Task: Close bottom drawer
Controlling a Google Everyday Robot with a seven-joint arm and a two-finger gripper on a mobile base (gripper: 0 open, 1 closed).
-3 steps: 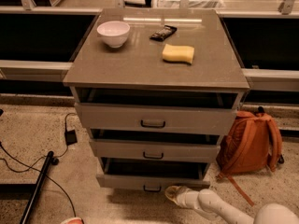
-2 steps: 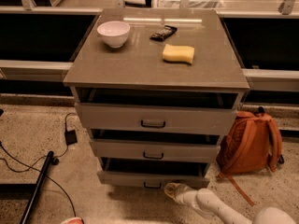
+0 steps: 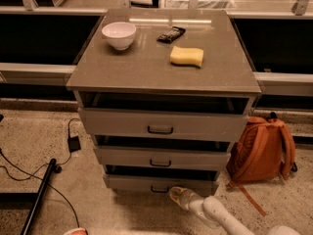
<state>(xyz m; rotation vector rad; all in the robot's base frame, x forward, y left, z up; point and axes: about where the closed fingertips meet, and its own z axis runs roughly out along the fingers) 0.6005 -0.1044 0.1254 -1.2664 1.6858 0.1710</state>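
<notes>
The bottom drawer (image 3: 132, 182) is the lowest of three in the grey cabinet (image 3: 164, 72). It stands slightly out, with a dark gap above its short front panel and a small dark handle (image 3: 159, 189) at its centre. My gripper (image 3: 179, 197) is at the end of the white arm that comes in from the lower right. It sits low near the floor, against the drawer front just right of the handle.
A white bowl (image 3: 119, 35), a yellow sponge (image 3: 187, 56) and a dark packet (image 3: 171, 34) lie on the cabinet top. An orange backpack (image 3: 261, 149) leans at the cabinet's right. Cables, a small black box (image 3: 74, 143) and a dark pole (image 3: 38, 196) lie on the floor at left.
The bottom drawer has slid back into the cabinet and sticks out less than before. My gripper has followed it inward, staying against its front.
</notes>
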